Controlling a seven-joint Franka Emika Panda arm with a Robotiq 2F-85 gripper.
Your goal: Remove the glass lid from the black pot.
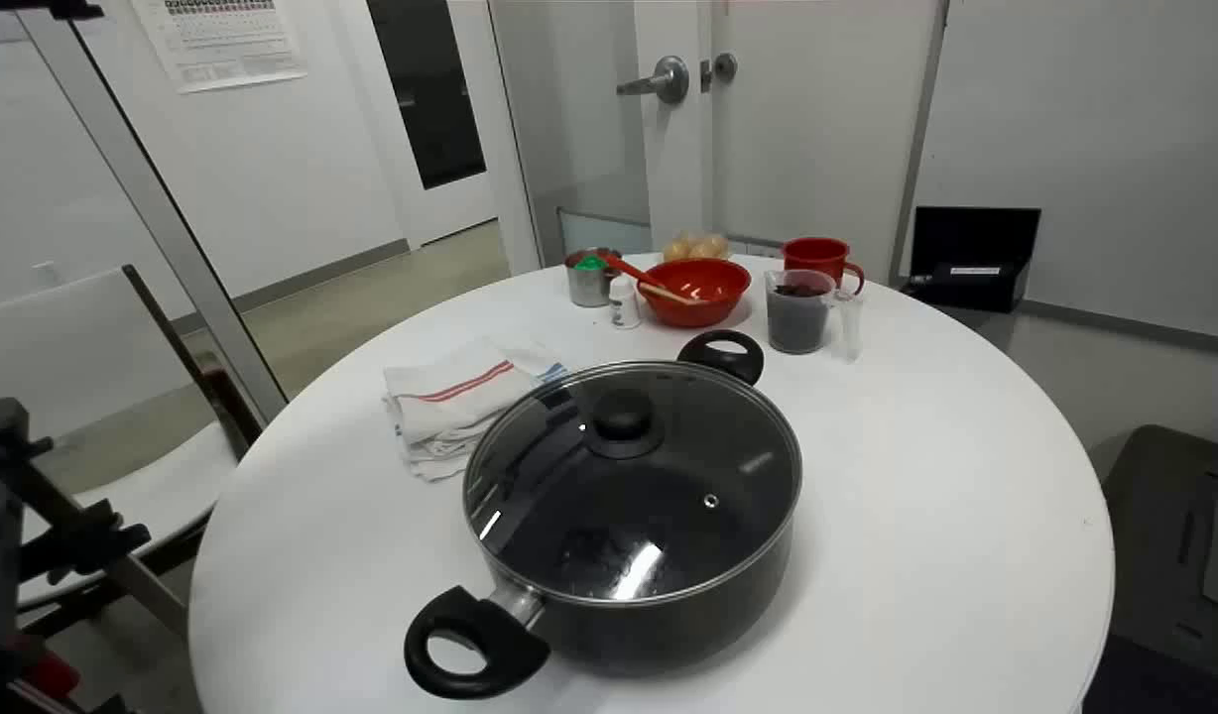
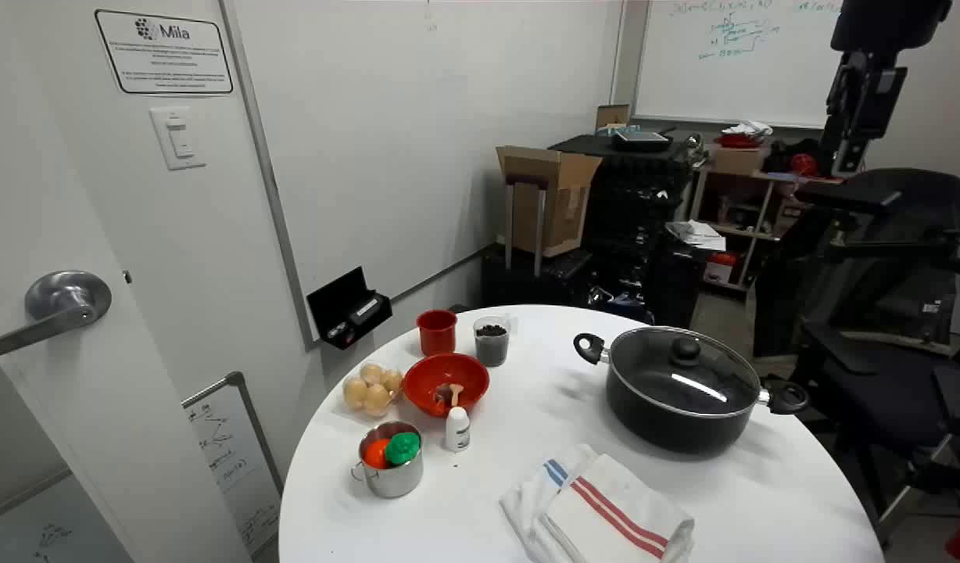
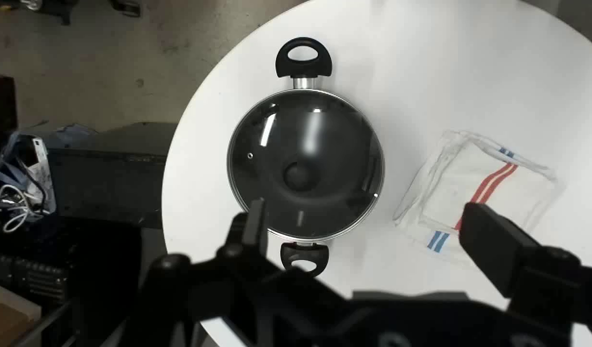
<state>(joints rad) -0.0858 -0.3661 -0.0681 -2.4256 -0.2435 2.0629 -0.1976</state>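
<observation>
The glass lid (image 1: pixel 669 506) lies flat on the black pot (image 1: pixel 669 635), its metal rim on the pot's edge and its dark knob (image 1: pixel 622 412) at the centre. Both exterior views show the lid (image 2: pixel 668 375) and the pot (image 2: pixel 668 426) on the white round table. In the wrist view the lid (image 3: pixel 301 137) is seen from above, left of centre, with the pot's handle (image 3: pixel 303 70) beyond it. My gripper (image 3: pixel 365 209) is open and empty, fingers wide apart. In an exterior view the gripper (image 2: pixel 846 160) hangs high above the table, at the upper right, clear of the lid.
A folded towel (image 1: pixel 460 397) lies beside the pot. A red bowl (image 2: pixel 446 383), red mug (image 2: pixel 436 334), measuring cup (image 2: pixel 492 348), metal cup (image 2: pixel 394 473), white bottle (image 2: pixel 457 430) and bagged round items (image 2: pixel 367 391) stand farther off. A black chair (image 2: pixel 879 328) stands behind the table.
</observation>
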